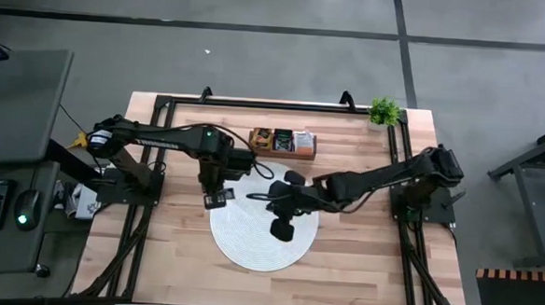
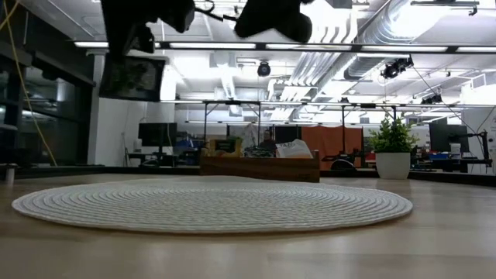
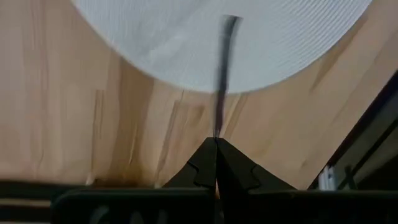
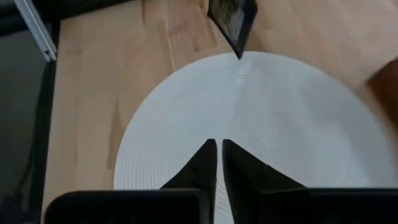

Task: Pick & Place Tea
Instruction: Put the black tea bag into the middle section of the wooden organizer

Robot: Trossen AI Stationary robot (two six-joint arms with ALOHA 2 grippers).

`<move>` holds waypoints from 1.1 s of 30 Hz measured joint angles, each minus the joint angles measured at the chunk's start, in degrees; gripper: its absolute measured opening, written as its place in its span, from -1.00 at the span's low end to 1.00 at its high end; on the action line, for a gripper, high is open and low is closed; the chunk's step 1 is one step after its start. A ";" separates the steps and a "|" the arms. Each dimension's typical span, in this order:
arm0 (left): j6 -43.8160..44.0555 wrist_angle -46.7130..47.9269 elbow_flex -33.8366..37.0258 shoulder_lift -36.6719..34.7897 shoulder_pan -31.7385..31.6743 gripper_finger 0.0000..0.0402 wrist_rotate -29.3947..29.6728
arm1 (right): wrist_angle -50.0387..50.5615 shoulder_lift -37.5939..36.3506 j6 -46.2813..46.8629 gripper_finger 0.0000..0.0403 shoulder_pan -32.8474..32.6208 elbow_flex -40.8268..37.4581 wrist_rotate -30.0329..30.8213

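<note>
The left gripper (image 1: 216,200) is hanging above the round white mat's (image 1: 249,249) left edge, pinching 1 black tea sachet (image 3: 222,68) by its top edge; the sachet is dangling edge-on, clear of the mat. It looks light, thin and slightly floppy, so an edge pinch should be enough. Behind the mat, the wooden tray (image 1: 282,153) is holding more sachets. The right gripper (image 1: 281,230) is hovering over the mat, fingers almost together, holding nothing.
</note>
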State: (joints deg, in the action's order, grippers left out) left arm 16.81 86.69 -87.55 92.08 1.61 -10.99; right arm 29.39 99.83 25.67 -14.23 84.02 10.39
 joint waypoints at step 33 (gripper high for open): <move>0.44 2.98 -13.77 7.19 8.74 -1.00 1.07 | -32.33 -0.85 -1.62 -0.24 5.90 -13.36 -5.97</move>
State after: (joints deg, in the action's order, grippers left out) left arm 17.24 89.66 -101.32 99.26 10.35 -9.92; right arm -2.94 98.98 24.04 -8.32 70.66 4.42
